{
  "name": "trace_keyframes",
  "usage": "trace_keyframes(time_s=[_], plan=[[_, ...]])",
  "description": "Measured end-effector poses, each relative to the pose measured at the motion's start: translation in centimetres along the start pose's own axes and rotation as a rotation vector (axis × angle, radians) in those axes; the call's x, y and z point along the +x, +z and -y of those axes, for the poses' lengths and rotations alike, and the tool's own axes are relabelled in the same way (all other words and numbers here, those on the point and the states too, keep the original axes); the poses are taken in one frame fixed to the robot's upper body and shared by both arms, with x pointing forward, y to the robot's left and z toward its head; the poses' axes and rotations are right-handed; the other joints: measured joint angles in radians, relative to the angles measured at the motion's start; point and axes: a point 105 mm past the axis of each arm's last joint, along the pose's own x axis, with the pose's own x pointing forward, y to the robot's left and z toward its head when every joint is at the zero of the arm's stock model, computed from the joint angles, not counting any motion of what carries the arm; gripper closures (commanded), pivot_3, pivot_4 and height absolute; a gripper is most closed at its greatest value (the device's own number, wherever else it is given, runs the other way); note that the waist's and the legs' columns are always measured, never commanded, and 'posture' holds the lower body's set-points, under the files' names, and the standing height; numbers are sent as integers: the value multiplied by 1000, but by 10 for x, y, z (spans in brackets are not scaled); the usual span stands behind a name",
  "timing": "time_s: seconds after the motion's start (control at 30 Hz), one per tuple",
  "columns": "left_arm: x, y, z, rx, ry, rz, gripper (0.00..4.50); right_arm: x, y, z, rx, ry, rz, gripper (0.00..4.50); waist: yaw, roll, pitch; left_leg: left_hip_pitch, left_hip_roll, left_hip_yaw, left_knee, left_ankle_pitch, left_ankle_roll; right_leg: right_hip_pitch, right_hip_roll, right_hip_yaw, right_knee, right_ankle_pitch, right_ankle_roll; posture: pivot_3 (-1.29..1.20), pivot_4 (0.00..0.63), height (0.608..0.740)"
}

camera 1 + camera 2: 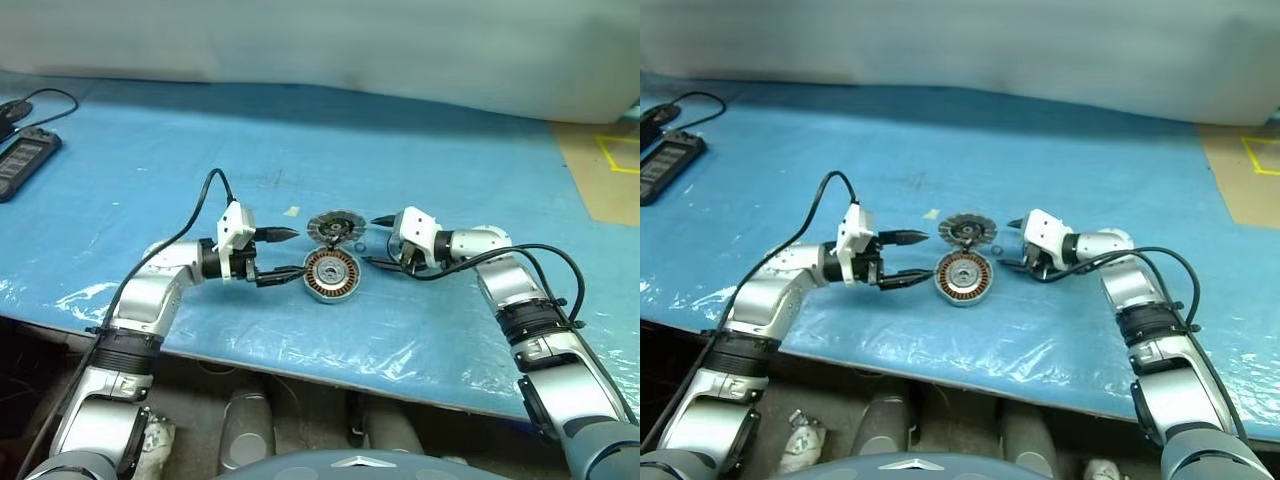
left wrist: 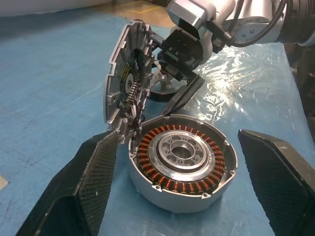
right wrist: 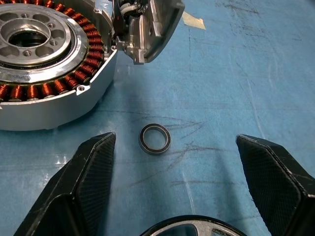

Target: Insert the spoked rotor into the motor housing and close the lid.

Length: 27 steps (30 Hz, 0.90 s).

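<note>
Two tools flank the motor housing (image 1: 332, 275), which lies flat on the blue-covered table (image 1: 150, 170) near its front edge, copper-brown windings ringing a silver centre. Left tool (image 1: 287, 256): fingers spread, pointing level toward the housing from the robot's left, one finger on either side of the housing's near rim in the left wrist view; no contact can be confirmed. Right tool (image 1: 377, 241): fingers likewise spread, holding nothing, angled toward the housing from the right. Hinged lid (image 2: 125, 83) (grey, finned, with a spring and wiring on its inner face): stands open, almost upright, attached at the housing's far rim. Spoked rotor (image 3: 189, 228): rests on the table just in front of the right tool, between its fingers, with part of its black rim and a silver spoke visible. Small dark ring (image 3: 154, 138): lies flat on the table between rotor and housing, apart from both.
</note>
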Motion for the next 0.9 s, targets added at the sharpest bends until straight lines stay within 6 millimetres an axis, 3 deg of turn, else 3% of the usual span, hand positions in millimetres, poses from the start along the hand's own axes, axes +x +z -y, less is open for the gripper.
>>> trace_keyframes(time_s=[0.33,0.5,0.9], plan=[[5,-25,-2,29,41,-14,415,7,-1,1,-42,8,-12,387,-4,-1,-1,5,0,0,0,-2,2,4,0,0,1,0,0,0,150,740],[8,-29,0,22,34,-16,415,9,-1,3,-35,22,-19,1527,-4,-2,-1,6,0,0,1,-2,2,4,0,1,3,0,0,0,150,740],[7,-34,1,2,36,-24,415,10,1,-7,-59,176,-55,1527,-4,-2,-1,6,1,0,1,-2,2,4,0,1,2,0,0,0,150,740]])
